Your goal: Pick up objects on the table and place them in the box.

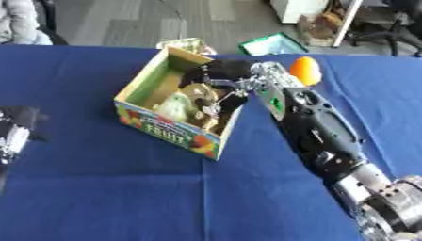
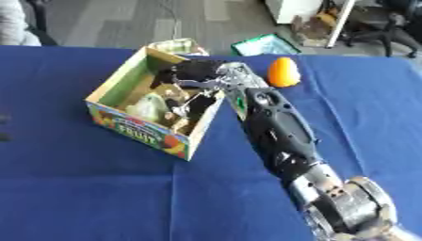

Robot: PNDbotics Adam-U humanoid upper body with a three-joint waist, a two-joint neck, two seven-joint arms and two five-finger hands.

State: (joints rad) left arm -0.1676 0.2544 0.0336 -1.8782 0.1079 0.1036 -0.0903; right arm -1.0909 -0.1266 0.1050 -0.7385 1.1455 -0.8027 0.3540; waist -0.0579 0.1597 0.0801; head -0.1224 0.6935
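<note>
A cardboard fruit box stands open on the blue table, left of centre. Inside it lie a pale green thing and other items. My right hand reaches over the box's right wall, fingers curled down around a tan round thing at rim height. An orange fruit sits on the cloth just right of that wrist. My left hand shows blurred at the left edge, away from the box.
A pale packet lies behind the box, on the floor beyond the table's far edge. Beyond the table, a green-rimmed item and chair legs stand on the floor. Blue cloth stretches in front of the box.
</note>
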